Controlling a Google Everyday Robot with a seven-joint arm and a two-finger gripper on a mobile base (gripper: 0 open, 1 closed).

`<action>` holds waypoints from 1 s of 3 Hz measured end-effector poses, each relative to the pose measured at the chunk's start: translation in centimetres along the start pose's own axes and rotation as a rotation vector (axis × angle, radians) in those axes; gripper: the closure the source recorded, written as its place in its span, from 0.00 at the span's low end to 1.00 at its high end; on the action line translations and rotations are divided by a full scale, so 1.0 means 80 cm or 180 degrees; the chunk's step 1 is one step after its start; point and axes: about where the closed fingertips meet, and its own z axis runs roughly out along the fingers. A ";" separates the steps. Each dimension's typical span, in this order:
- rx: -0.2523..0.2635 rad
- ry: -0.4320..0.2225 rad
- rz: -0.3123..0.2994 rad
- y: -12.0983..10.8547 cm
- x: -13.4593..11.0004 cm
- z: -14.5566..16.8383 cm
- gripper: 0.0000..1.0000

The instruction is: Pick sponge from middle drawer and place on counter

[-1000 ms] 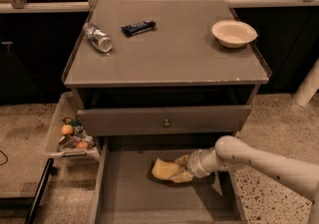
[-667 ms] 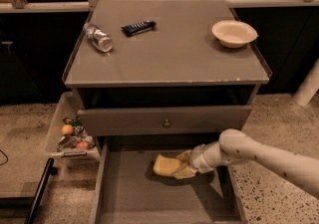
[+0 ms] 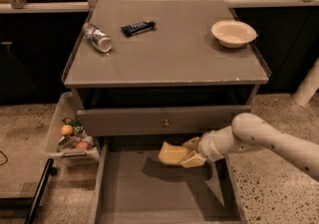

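Observation:
The pale yellow sponge (image 3: 171, 153) hangs above the grey floor of the open middle drawer (image 3: 149, 193), casting a shadow on it. My gripper (image 3: 190, 151) comes in from the right on a white arm and is shut on the sponge's right end, its cream fingers (image 3: 192, 160) around it. The sponge sits just below the closed drawer front with the round knob (image 3: 166, 123). The grey counter (image 3: 164, 51) lies above, further back.
On the counter are a plastic bottle (image 3: 97, 37) lying at the left, a dark snack bar (image 3: 137, 27) and a white bowl (image 3: 233, 33) at the right. A clear bin of snacks (image 3: 70, 132) stands left of the drawers. A white post (image 3: 309, 86) stands at the right.
My gripper has lifted the sponge off the drawer floor and raised it toward the drawer front above; the arm has risen with it.

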 end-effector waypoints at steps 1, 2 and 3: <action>0.0200 0.0049 -0.0251 0.002 -0.055 -0.067 1.00; 0.0200 0.0049 -0.0253 0.003 -0.056 -0.067 1.00; 0.0272 0.0046 -0.0444 0.016 -0.083 -0.090 1.00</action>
